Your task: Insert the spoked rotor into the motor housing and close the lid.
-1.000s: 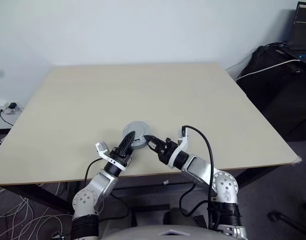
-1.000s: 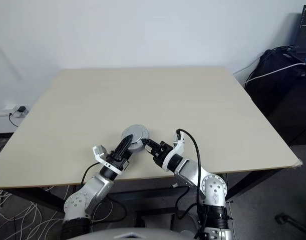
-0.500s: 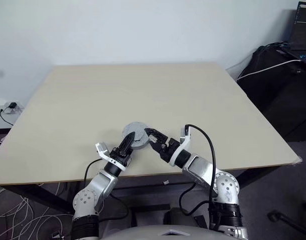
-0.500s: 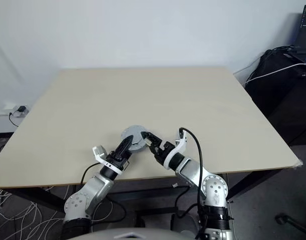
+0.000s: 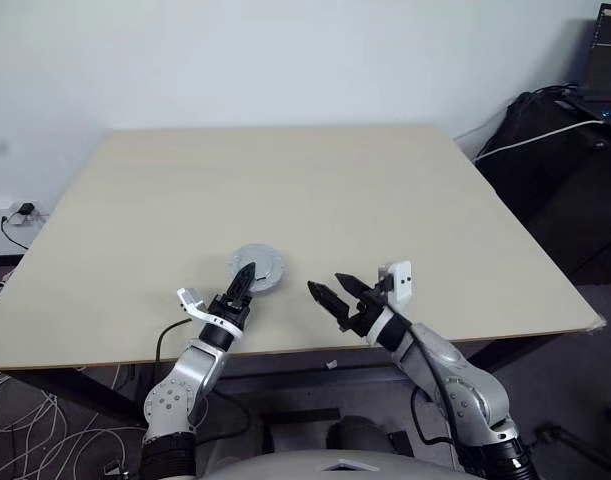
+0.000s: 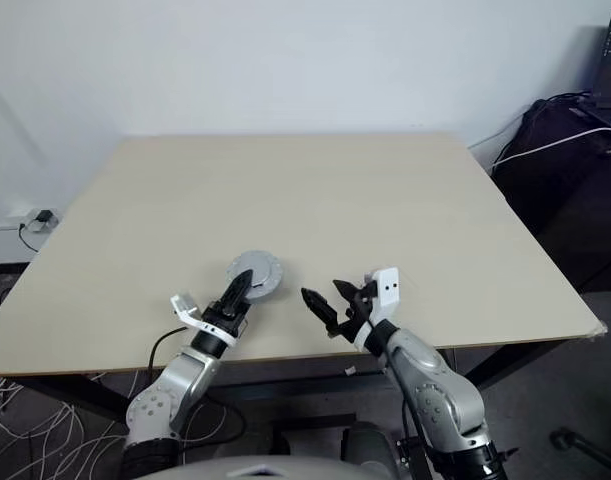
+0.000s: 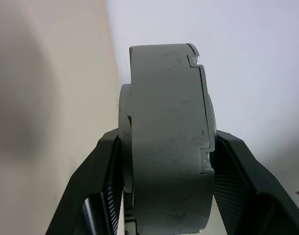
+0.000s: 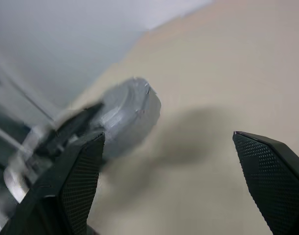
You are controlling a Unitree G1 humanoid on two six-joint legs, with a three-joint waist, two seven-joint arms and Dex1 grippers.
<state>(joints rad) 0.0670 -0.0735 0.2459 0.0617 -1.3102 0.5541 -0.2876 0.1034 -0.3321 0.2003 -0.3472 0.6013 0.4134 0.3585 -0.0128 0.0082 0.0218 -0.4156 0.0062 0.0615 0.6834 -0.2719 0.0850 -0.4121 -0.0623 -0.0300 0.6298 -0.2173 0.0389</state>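
From the left eye, a pale table (image 5: 285,190) stands against a white wall, with a dark bag (image 5: 555,150) and a laptop (image 5: 600,55) off to its right. Near the front edge the left gripper (image 5: 243,277) is clamped on the closed grey round motor housing, its black fingers reaching in from the near side. The right gripper (image 5: 330,290) hangs well apart from the housing, to its right, with its two fingers spread wide and nothing between them. The right eye gives the same layout: housing (image 6: 255,274) in the left gripper (image 6: 239,288), right gripper (image 6: 323,297) empty beside it, and a wall socket (image 6: 37,216) with a cable at the far left. In the left wrist view the closed housing fills the middle edge-on, a thick grey disc with a stepped notch in its rim, pinched between the two black fingers (image 7: 237,181) on either side. In the right wrist view the fingers (image 8: 78,181) stand far apart, and between them, blurred, the housing (image 8: 129,112) shows over the table with the left gripper on it. The rotor cannot be made out.
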